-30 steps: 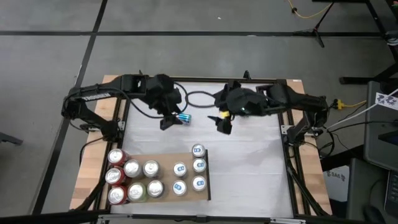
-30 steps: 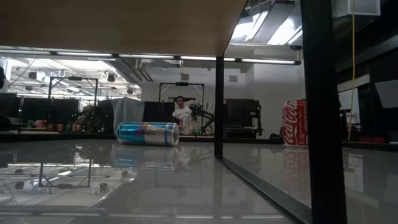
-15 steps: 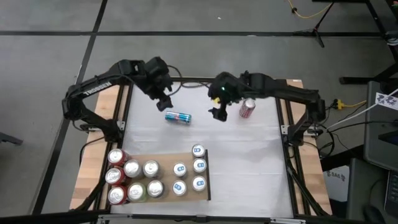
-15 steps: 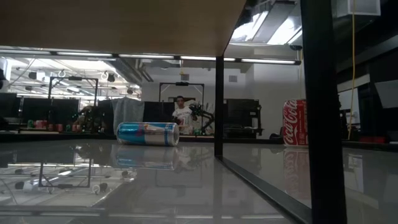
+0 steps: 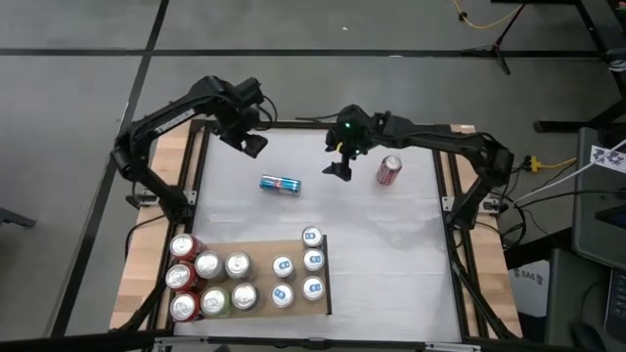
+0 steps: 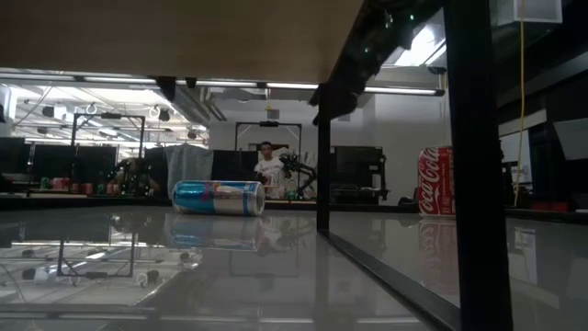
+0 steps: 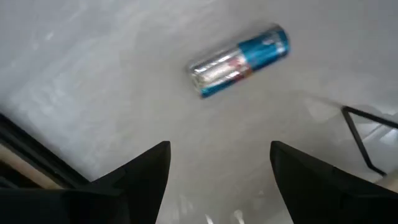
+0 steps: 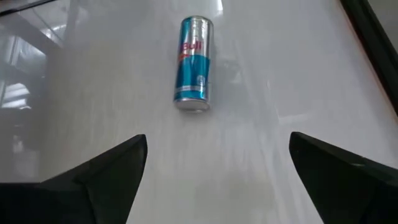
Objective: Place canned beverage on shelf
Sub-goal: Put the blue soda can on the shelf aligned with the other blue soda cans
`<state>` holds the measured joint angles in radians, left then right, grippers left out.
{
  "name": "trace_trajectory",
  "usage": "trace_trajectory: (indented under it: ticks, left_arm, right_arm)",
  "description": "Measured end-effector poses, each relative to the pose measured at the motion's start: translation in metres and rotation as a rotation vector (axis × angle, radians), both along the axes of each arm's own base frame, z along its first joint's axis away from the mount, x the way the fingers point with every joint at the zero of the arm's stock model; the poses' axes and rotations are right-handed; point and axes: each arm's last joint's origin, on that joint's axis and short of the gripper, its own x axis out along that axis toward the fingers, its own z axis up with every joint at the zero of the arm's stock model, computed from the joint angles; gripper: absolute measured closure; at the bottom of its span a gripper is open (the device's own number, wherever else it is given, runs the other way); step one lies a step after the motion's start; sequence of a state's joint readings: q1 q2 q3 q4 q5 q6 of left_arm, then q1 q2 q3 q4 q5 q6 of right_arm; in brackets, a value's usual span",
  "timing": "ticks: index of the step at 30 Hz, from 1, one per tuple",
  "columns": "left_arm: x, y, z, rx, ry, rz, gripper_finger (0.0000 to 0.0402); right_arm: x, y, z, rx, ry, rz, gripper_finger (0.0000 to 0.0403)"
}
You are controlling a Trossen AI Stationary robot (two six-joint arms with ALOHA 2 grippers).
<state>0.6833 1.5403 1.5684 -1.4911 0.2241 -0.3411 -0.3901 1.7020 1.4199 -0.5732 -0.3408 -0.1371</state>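
Near the top of the high view, both grippers hang above the far part of the white desk with nothing between their jaws. The left gripper, at upper left of centre, has its jaws partly spread; in its wrist view the two dark fingers stand apart over bare desk. The right gripper, at upper centre, has its jaws spread wide, and its wrist view shows the two fingers far apart at the frame's lower corners. Between the two grippers, a little lower in the high view, a slim blue-and-silver can lies on its side on the desk, touched by neither gripper; it shows in the left wrist view, the right wrist view and the low view. To the right of the right gripper a red can stands apart from it on the desk; the low view shows a red can standing at right. At lower left of the high view the wood-grain shelf rests on the desk, carrying two columns of blue-topped cans at its right end and silver-topped, green and red cans toward its left. In the low view a person stands in the room behind the desk.
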Motion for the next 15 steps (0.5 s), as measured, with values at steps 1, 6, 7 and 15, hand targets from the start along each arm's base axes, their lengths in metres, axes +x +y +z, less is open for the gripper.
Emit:
trace_trajectory:
  ticks: [1, 6, 7, 15]
  left_arm:
    - [0.001, 0.005, -0.004, -0.012, 0.015, 0.011, 0.0134]
    - [0.006, 0.021, -0.027, -0.105, 0.124, 0.05, 0.0134]
    - [0.007, 0.023, -0.031, -0.124, 0.147, 0.064, 0.0134]
    - [0.023, 0.033, -0.058, -0.167, 0.241, 0.081, 0.0134]
  right_arm:
    - [0.0, 0.0, -0.005, -0.003, -0.008, 0.001, 0.0018]
    - [0.003, 0.005, -0.023, -0.02, -0.051, 0.016, 0.0018]
    - [0.004, 0.006, -0.027, -0.03, -0.053, 0.01, 0.0018]
    - [0.01, 0.012, -0.038, -0.056, -0.078, 0.019, 0.0018]
